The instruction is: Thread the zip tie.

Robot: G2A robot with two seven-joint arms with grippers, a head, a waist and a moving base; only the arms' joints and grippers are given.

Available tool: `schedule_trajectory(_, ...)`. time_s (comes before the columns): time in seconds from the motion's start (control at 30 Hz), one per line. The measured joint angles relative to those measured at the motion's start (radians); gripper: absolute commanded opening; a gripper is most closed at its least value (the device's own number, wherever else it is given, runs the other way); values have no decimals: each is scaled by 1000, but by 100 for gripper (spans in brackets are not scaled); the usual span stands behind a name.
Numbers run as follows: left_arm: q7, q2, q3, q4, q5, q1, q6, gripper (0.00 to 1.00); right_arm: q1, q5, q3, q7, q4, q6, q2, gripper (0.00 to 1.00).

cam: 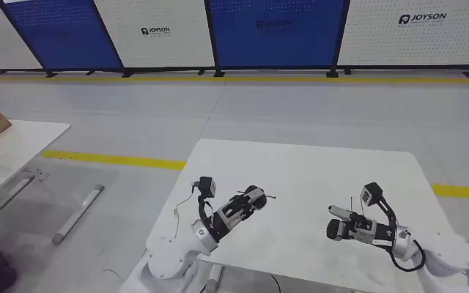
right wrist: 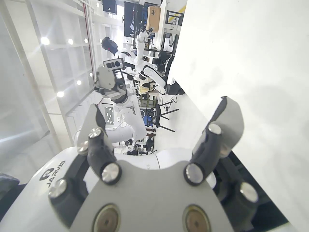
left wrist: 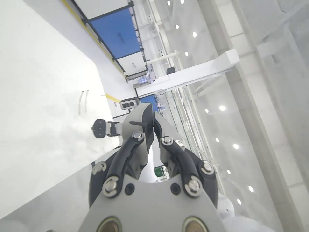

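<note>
1. Left gripper (left wrist: 153, 119): fingers closed narrow, pinching the zip tie between their tips; held above the counter
2. Zip tie (left wrist: 135, 123): thin black strip clamped crosswise at the left gripper's fingertips. A short length sticks out past the side of one finger. From above, the free end points away from the left gripper toward the right gripper
3. Right gripper (right wrist: 161, 117): fingers spread wide, nothing between them. It is turned toward the left gripper and stands well apart from it, also above the counter
4. Counter (cam: 308, 165): white, flat top lying beneath both grippers, with bare surface stretching out beyond their tips
5. Two thin strips (left wrist: 83, 102): dark and slender, lying side by side flat on the counter. They are out beyond the left gripper's fingertips and nearer the right gripper, touching neither. Whether they are further zip ties cannot be told
6. Gap between grippers: open counter surface, with the zip tie's free end reaching only a little way into it
</note>
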Motion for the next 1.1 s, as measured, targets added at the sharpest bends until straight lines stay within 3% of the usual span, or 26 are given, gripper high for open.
schedule_trajectory(0.3, 94, -16, 93, 233, 5, -163, 159, 0, 0, 0, 0, 0, 0, 0, 0, 100)
schedule_trajectory(0.47, 112, -23, 121, 303, -22, -210, 180, 0, 0, 0, 0, 0, 0, 0, 0, 100)
schedule_trajectory(0.93, 138, -24, 126, 312, -14, -222, 158, 0, 0, 0, 0, 0, 0, 0, 0, 100)
schedule_trajectory(1.1, 143, -21, 100, 243, -32, -197, 91, 0, 0, 0, 0, 0, 0, 0, 0, 100)
